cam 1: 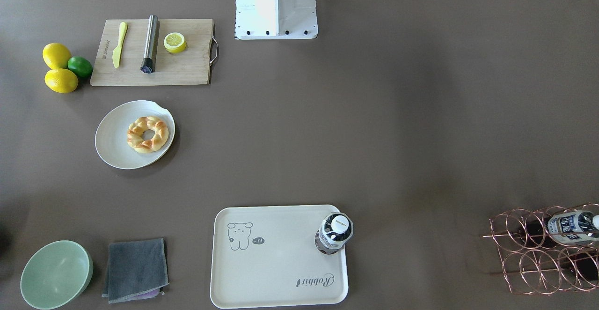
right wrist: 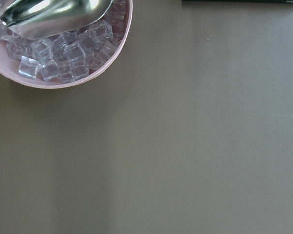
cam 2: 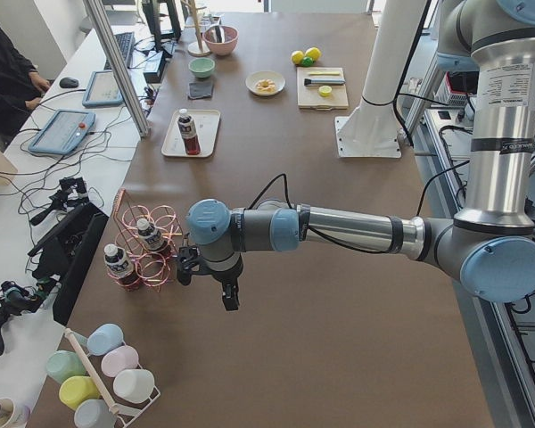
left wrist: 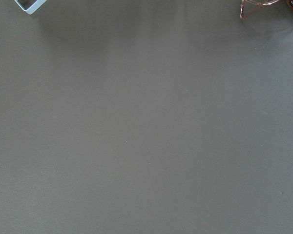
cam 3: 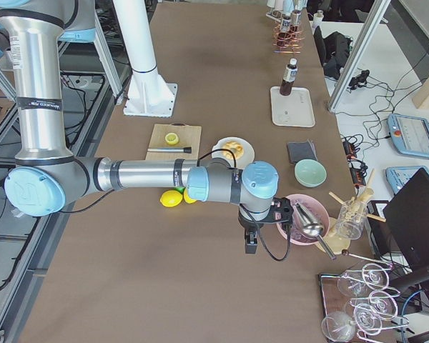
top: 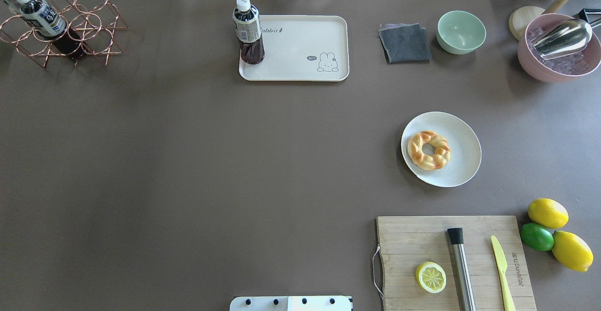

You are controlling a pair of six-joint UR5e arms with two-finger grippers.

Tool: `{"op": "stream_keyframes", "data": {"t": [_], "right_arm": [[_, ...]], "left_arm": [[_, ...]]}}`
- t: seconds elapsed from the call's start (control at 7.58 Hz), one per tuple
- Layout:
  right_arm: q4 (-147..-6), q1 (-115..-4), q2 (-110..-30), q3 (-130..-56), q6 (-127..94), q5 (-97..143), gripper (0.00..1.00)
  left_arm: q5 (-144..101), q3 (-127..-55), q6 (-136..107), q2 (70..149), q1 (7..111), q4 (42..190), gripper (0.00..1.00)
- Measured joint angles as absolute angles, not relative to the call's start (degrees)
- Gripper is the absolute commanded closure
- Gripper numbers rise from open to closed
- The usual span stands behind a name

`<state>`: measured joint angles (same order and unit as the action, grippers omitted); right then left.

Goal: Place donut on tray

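We find the donut [cam 1: 148, 134] lying flat on a round off-white plate [cam 1: 108, 147], a little off-centre toward the middle of the bench [cam 1: 398, 127]. The plate sits on the robot's right half of the bench. It lies between a wooden cutting board [cam 1: 187, 69] on the side of the robot's base [cam 1: 276, 10] and a folded grey cloth [cam 1: 135, 269] and pale green bowl [cam 1: 56, 275] on the operators' side. On the board lie a lemon half [cam 1: 175, 42], a steel cylinder [cam 1: 150, 43] and a yellow knife [cam 1: 119, 44]. Two lemons [cam 1: 56, 55] and a lime [cam 1: 80, 66] sit just beside the board's outer end.

The tray [cam 1: 276, 268] lies on the operators' side, about midway along the bench and well apart from the plate. A dark bottle [cam 1: 335, 232] with a white cap stands upright in the tray's corner nearer the robot, on the robot's left.

The left hand [cam 2: 229, 299] hangs fingers-down over the left end of the bench, near a copper wire rack [cam 2: 147, 245]. The right hand [cam 3: 250, 244] hangs fingers-down at the right end, near a pink bowl [right wrist: 122, 44] of ice cubes [right wrist: 63, 53] with a metal scoop [right wrist: 53, 10] in it. Both hands are well apart from the donut and the tray. Only the side views show them, so we cannot tell whether either hand is spread or pressed together.
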<state>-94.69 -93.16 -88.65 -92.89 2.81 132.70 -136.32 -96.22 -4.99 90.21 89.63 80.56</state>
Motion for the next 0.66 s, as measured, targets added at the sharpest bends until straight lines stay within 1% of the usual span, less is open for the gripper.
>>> {"op": "stream_keyframes", "data": {"t": [0.66], "right_arm": [[-94.66, -93.16, -88.60, -92.90, 2.81, 133.68, 0.01]], "left_arm": [[-136.24, -96.06, -4.61, 90.49, 89.65, 80.47, 0.02]]}}
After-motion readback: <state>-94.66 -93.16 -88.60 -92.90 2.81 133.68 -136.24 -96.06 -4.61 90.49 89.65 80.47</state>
